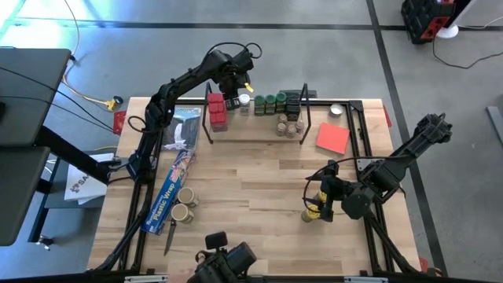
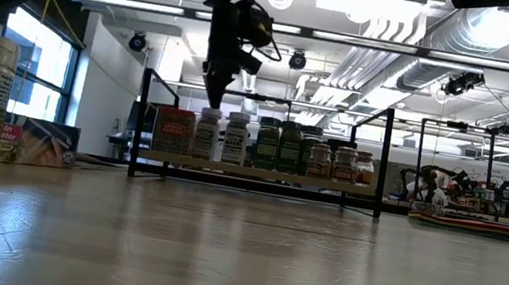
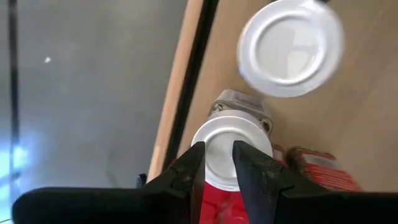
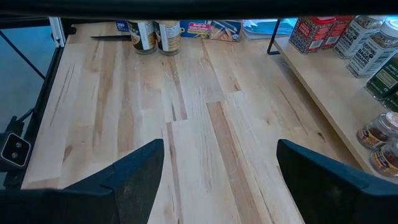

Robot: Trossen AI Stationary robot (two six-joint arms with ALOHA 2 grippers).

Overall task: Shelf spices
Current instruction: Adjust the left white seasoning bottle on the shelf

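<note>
Our left gripper point(image 3: 217, 168) is closed on the lid of a white-lidded jar point(image 3: 231, 149) on the shelf point(image 1: 259, 130); our right gripper point(image 4: 217, 180) gapes wide, holding nothing

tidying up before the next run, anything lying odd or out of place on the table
A dark-handled knife lies loose on the wooden tabletop beside the long blue plastic-wrap box, odd among spice jars. Nothing looks spilled.
</note>
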